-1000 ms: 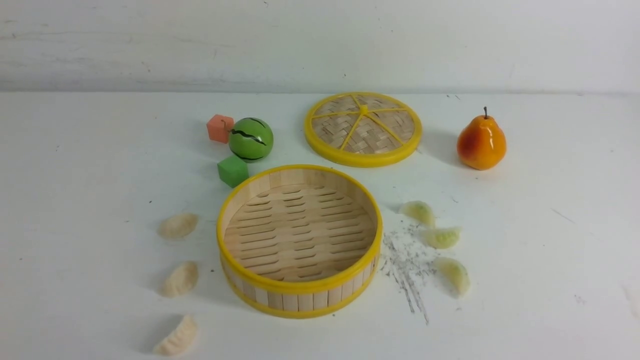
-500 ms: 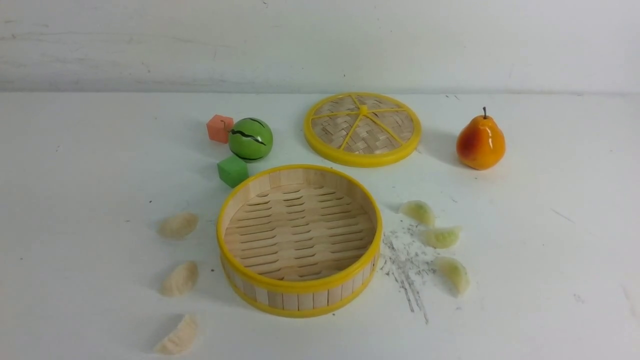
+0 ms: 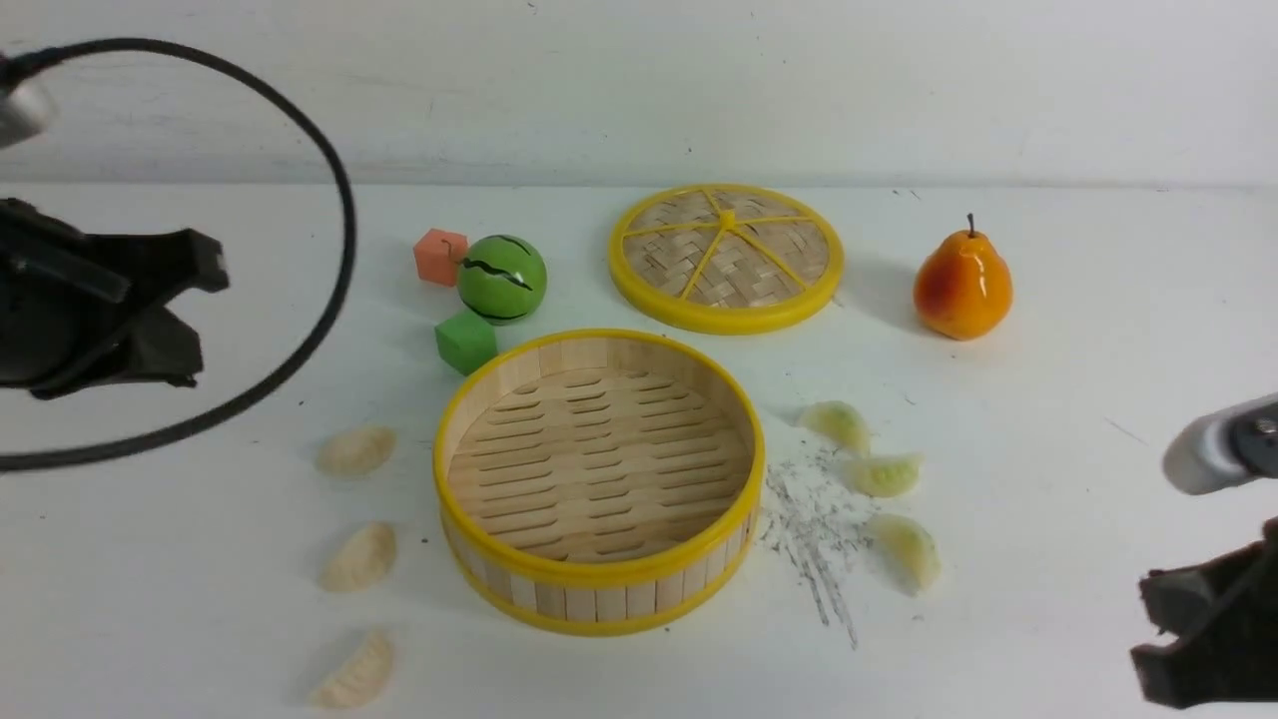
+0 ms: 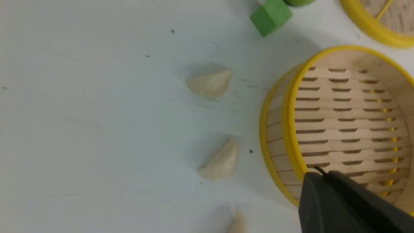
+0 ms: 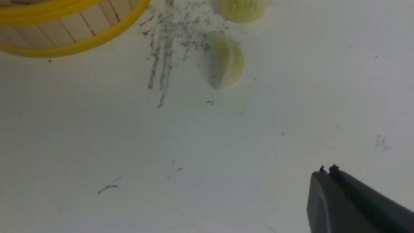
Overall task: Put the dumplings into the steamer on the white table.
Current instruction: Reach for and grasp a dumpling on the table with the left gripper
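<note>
The steamer (image 3: 599,589) stands empty mid-table on the white table (image 3: 150,559). Three cream dumplings (image 3: 356,450) (image 3: 359,556) (image 3: 354,671) lie in a column to its left. Three pale green dumplings (image 3: 837,423) (image 3: 883,473) (image 3: 907,548) lie to its right. My left arm (image 3: 90,310) hangs at the left edge, above the table. Its gripper (image 4: 318,173) is shut and empty, seen over the steamer's rim (image 4: 288,129), apart from the cream dumplings (image 4: 221,160). My right arm (image 3: 1208,629) is at the bottom right. Its gripper (image 5: 326,170) is shut and empty, well short of the nearest green dumpling (image 5: 224,60).
The woven lid (image 3: 726,257) lies flat behind the steamer. A green striped ball (image 3: 501,279), an orange cube (image 3: 439,256) and a green cube (image 3: 465,342) sit at the back left, a pear (image 3: 961,283) at the back right. Dark scratch marks (image 3: 814,534) lie right of the steamer.
Both arms have come into the front view, the left at the left edge and the right at the bottom right. The dumplings, steamer and other objects have not moved.
</note>
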{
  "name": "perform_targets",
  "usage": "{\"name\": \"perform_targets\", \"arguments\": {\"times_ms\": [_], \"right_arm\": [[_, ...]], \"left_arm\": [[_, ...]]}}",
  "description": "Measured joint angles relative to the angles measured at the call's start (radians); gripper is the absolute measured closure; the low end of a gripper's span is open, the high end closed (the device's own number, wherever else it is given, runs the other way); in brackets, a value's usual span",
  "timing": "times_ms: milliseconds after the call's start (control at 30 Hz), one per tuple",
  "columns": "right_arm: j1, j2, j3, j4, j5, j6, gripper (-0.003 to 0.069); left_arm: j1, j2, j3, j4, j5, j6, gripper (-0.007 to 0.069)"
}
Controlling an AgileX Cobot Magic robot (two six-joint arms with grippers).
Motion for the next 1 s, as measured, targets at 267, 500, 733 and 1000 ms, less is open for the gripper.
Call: {"name": "perform_targets", "arguments": {"times_ms": [267,500,733,1000], "right_arm": [[0.053,0.192,-0.092,0.057,0.084,-0.081,0.0678],[0.053,0.256,-0.122,0.136,0.089,-0.164,0.0678],[0.053,0.257,-0.122,0.149,0.070,-0.183,0.0677],[0.053,0.257,-0.122,0.152,0.044,-0.184,0.0674]], "left_arm": [[0.007,0.354,-0.260,0.018,0.066,0.140,0.0600],[0.007,0.616,-0.458,0.031,0.112,0.361,0.0337],[0.007,0.781,-0.540,-0.010,0.114,0.513,0.0209],[0.007,0.863,-0.542,-0.006,0.116,0.604,0.0275]]}}
